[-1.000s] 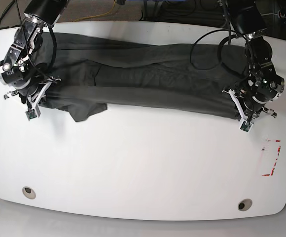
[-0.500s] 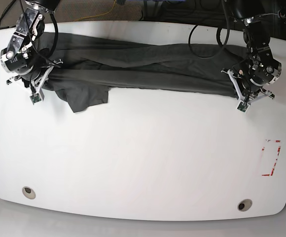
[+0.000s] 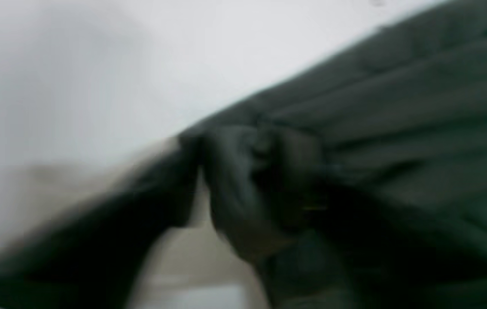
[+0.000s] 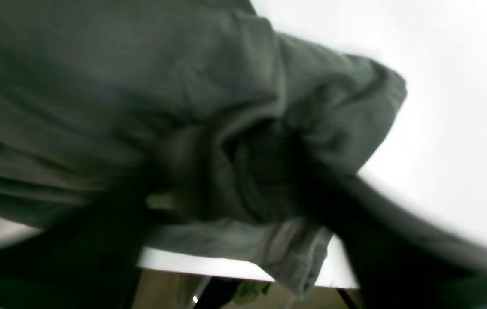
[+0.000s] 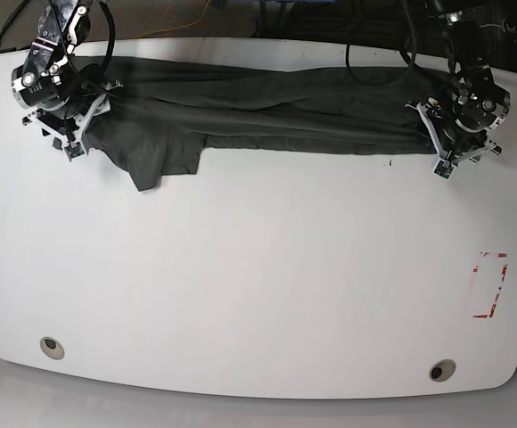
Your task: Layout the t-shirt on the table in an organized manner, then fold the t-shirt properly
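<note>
Only the base view takes in the whole desk (image 5: 258, 294): the t-shirt (image 5: 267, 111) lies as a long dark band along the far edge, its long axis running side to side from one pincer to the other. A loose flap (image 5: 156, 160) of it, probably a sleeve, spreads toward the near side just inward of the right pincer (image 5: 67, 134). The red tape mark (image 5: 490, 285) sits well nearer the front than the left pincer (image 5: 444, 156), and two round grommets (image 5: 52, 346) lie far off by the front edge.

The wrist views give what the base view cannot: the cloth up close. In the left wrist view a bunched knot of t-shirt (image 3: 269, 171) sits at the left pincer (image 3: 200, 206), folds fanning away from it over the white desk (image 3: 183, 64). The picture is blurred, and I cannot tell whether the jaws are apart or clamped. In the right wrist view a rounded fold of t-shirt (image 4: 269, 128) bulges over the right pincer (image 4: 243, 201); dark blurred fingers (image 4: 381, 231) flank the cloth, and again the grip cannot be made out.

Both arms reach in from the far side, wrists bent down, each pincer at one end of the band, touching the fabric.
</note>
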Available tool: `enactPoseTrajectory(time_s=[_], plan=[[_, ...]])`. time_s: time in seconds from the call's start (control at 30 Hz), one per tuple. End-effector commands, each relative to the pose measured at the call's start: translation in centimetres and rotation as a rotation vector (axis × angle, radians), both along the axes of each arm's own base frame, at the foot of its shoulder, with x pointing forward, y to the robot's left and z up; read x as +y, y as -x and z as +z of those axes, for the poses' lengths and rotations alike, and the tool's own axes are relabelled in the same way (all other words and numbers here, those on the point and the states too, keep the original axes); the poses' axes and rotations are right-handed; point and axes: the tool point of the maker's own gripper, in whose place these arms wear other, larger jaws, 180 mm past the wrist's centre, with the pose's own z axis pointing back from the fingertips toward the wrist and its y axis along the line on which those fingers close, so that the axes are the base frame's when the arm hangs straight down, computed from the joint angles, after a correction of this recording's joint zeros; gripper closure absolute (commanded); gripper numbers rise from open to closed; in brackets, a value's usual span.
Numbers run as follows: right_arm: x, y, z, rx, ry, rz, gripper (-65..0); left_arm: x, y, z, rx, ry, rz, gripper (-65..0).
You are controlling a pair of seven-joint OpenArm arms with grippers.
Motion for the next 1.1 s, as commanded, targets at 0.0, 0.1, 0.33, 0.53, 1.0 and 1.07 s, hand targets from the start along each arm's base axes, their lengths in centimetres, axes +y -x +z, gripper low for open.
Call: enactPoseTrajectory(time_s=[0.0, 0.1, 0.33, 0.53, 1.0, 1.07], plan=[[-0.5, -0.6, 0.9, -0.029, 0.023, 0.004, -49.0, 0.3, 0.0, 0.4, 0.000, -0.015, -0.006, -44.5], [-0.7, -0.8, 1.1, -0.038, 0.026, -0.001, -58.1, 0.4, 0.0, 0.4, 0.001, -0.018, -0.006, -54.8], [-3.2, -2.3, 3.1, -0.123, 0.053, -0.076, -58.8, 1.6, -0.4, 1.0, -0.006, -0.053, -0.015, -56.6], [-3.6, -4.8, 4.9, -0.199, 0.055, -0.090, -58.8, 2.6, -2.3, 3.5, -0.075, -0.095, -0.030, -56.6], [-0.3, -10.6, 8.4, -0.398, -0.093, -0.065, -58.8, 1.8, -8.5, 10.9, -0.316, -0.127, -0.049, -56.3], [0.5, -10.9, 8.7, -0.421, -0.140, -0.049, -58.8, 0.6, -8.7, 11.4, -0.335, -0.120, -0.071, -56.3]])
